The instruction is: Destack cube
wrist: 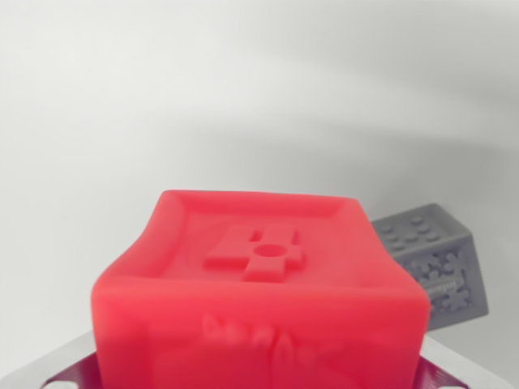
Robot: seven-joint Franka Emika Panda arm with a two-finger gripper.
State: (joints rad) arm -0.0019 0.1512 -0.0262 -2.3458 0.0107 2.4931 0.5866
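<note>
A red cube (259,292) fills the lower middle of the wrist view, very close to the camera, with a raised emblem on its top face. Metal parts of my gripper (259,379) show at the bottom corners on both sides of it, and the jaws look shut on its sides. The fingertips themselves are hidden behind the cube. A grey cube (442,263) with studs on top and gear shapes on its side rests on the pale surface behind the red cube, toward the wrist view's right. The two cubes stand apart, not stacked.
A plain white surface (243,97) stretches across the whole upper part of the view, with a soft shadow band toward the right.
</note>
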